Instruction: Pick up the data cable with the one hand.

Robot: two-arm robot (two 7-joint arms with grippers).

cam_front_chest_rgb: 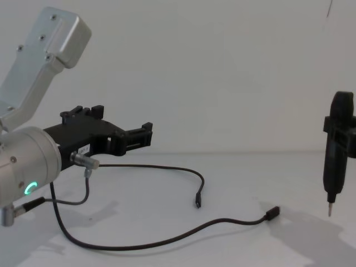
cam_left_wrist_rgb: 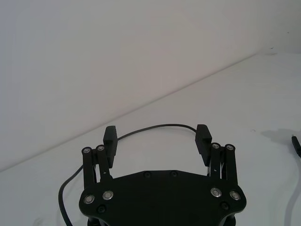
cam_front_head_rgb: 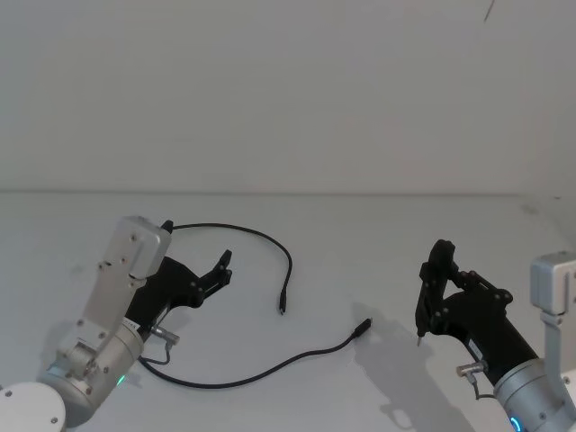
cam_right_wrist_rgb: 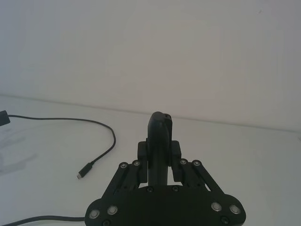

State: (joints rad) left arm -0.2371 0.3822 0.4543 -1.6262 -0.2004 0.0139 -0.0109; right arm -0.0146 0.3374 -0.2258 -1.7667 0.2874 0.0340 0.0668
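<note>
A plain white table (cam_front_head_rgb: pixel 360 261) spreads across the lower half of the head view, smooth and matte. It meets a bare white wall (cam_front_head_rgb: pixel 288 90) along a faint straight seam (cam_front_head_rgb: pixel 360 193) that runs from side to side. High on the wall at the right, a thin dark streak (cam_front_head_rgb: pixel 490 11) slants down from the top edge and also appears at the top right of the chest view, while soft grey shadows (cam_front_head_rgb: pixel 396 360) lie on the tabletop toward the near right, paler at their edges.
</note>
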